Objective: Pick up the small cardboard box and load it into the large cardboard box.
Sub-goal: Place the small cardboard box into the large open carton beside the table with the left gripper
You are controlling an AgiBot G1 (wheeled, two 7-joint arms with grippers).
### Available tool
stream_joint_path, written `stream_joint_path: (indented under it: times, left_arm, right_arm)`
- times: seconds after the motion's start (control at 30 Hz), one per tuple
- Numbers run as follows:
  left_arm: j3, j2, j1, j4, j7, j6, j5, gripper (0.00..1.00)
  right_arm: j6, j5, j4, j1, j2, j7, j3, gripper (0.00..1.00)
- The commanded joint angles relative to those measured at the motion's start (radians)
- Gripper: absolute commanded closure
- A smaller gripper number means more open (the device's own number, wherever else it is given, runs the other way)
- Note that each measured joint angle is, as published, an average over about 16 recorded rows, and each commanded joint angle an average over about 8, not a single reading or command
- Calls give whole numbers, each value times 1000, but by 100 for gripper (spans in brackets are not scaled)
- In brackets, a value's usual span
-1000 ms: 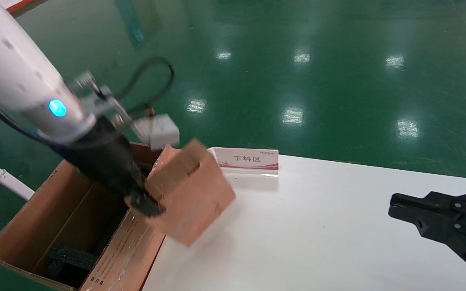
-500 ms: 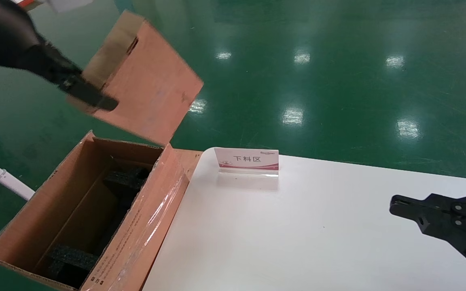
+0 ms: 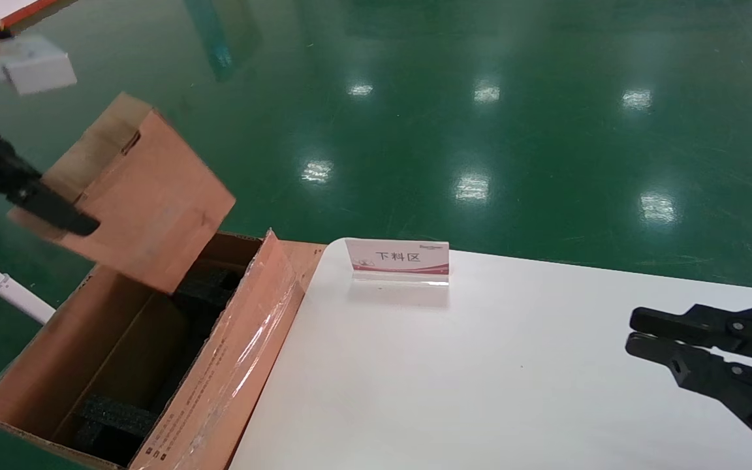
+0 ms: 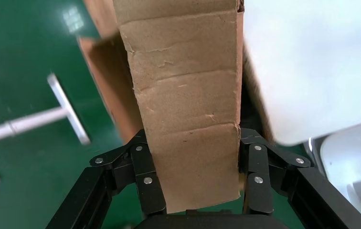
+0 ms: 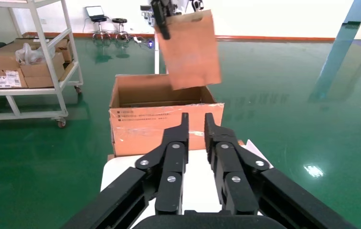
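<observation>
Now, left gripper [image 4: 193, 176]: raised above the green floor [image 3: 480, 117], off the end of the white table [image 3: 480, 378], fingers [image 4: 145, 176] clamped on opposite sides of the small cardboard box [image 3: 138, 196].
Small cardboard box: held in the air and tilted, hanging from that gripper, its lowest corner over the far end of the open carton, not touching it.
Large cardboard box [image 3: 23, 372]: below the left gripper, standing open beside the table end; black foam blocks [image 3: 111, 418] inside; its long taped flap [image 3: 232, 372] stands up along the table side.
Right gripper [image 5: 195, 129]: raised well above the near right part of the table, well apart from both boxes, fingers nearly together with a narrow gap, holding nothing.
Sign card [image 3: 399, 258]: upright on the table's far edge, between the two grippers.
</observation>
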Motion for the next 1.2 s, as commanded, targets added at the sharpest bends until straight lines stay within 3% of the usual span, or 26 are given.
stream_joint_path:
  times: [0.03,0.5,1.2]
  left_arm:
    - [35,-3,2,0,6,1,-6,100]
    - [188,-45,40,-27,-14,-37,-18,100]
    - [216,-141,127,-145,-133,-184,-8,100]
  right_arm:
    - [0,0,0,0,0,0,0,0]
    - [0,1,0,0,0,0,-1,0]
    - [1,2,0,0,1,-1,-2,0]
